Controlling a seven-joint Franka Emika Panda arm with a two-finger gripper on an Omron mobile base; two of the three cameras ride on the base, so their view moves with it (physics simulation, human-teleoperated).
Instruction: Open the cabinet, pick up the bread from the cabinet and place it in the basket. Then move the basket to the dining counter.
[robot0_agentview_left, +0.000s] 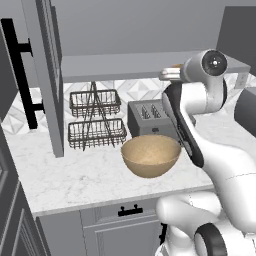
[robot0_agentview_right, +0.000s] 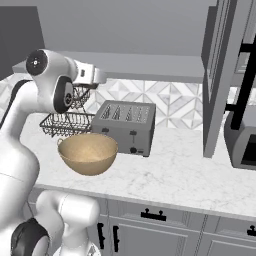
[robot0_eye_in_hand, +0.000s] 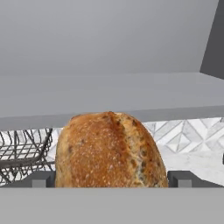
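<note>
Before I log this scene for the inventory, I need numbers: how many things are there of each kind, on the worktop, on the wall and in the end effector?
Bread, between the end effector fingers: 1
Basket: 1
Toaster: 1
Wire two-tier rack: 1
Open cabinet: 1
Dark appliance at the right edge: 1
Total: 6

Two base views, one close hand view
The counter (robot0_agentview_left: 75, 175) and toaster (robot0_agentview_right: 125, 125) were seen from behind-left and behind-right; the bread (robot0_eye_in_hand: 109, 151) was viewed very close.
</note>
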